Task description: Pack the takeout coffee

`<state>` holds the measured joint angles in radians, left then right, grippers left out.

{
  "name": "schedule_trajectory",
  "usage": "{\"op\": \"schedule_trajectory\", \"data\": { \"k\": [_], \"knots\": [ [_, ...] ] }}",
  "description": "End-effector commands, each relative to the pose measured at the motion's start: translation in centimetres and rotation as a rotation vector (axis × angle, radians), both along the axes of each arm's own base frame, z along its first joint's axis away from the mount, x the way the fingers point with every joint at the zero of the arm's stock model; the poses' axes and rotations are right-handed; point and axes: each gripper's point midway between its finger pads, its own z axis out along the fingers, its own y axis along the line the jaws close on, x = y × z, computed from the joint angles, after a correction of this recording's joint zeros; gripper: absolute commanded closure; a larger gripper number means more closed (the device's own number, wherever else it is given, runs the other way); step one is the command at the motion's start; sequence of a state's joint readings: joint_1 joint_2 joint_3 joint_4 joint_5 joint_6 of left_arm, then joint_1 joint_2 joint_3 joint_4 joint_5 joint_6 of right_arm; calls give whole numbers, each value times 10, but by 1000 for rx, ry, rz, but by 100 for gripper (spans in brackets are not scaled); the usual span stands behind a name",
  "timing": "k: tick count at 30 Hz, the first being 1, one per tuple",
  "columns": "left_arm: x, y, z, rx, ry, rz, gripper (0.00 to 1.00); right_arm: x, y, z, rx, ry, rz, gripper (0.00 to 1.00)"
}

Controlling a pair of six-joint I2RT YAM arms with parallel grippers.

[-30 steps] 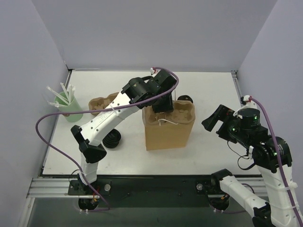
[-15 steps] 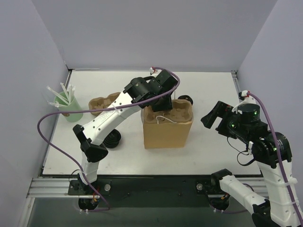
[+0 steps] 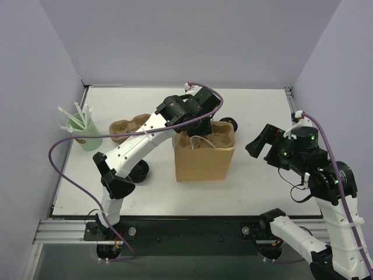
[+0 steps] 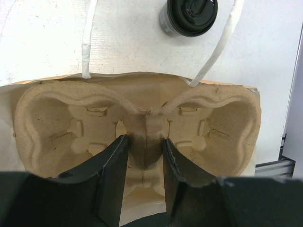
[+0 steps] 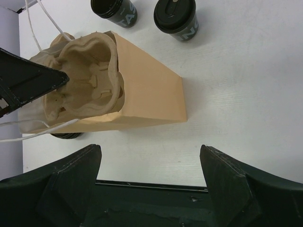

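My left claw [image 4: 145, 142] is clamped on the central rib of a moulded brown pulp cup carrier [image 4: 47, 118], one finger pressed to each side of that rib. The carrier sits level in the open mouth of an upright brown paper bag [image 5: 151, 90], which stands near the middle of the white counter [image 5: 246, 94]. The bag's white twisted-paper handles [image 4: 85, 42] rise past the carrier's far rim. The takeout coffee [image 5: 175, 19], a small black disposable cup with a black lid, stands upright on the counter just beyond the bag, outside it. A second black lidded cup [image 5: 113, 9] stands near it, and neither looks to be touching the bag. My right claw [image 5: 150, 151] hangs above the counter off to the bag's right, apart from it, with its fingers spread wide and gripping nothing. Over on the left side of the counter stands a mint-green cup of white straws [image 3: 84, 133], with a spare brown pulp tray [image 3: 125, 129] just beside it. A squat ribbed black stack [image 3: 138, 171] sits nearer to me, close to my left arm and left of the bag.
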<state>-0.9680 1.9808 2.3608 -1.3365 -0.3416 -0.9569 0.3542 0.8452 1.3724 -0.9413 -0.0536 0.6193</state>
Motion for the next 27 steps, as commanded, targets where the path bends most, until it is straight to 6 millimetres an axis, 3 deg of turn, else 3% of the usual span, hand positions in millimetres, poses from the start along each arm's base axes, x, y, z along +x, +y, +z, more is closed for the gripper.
{"op": "schedule_trajectory", "data": {
  "k": [1, 12, 20, 27],
  "knots": [
    [-5, 30, -4, 67, 38, 133, 65, 3, 4, -3, -4, 6, 25, 12],
    [2, 62, -3, 189, 1, 151, 65, 11, 9, 4, 9, -9, 34, 12],
    [13, 67, -26, 296, 5, 112, 65, 14, 11, -3, 16, 1, 31, 13],
    [11, 71, -18, 274, -6, 88, 65, 44, 27, 10, 32, -15, 52, 13]
  ]
}}
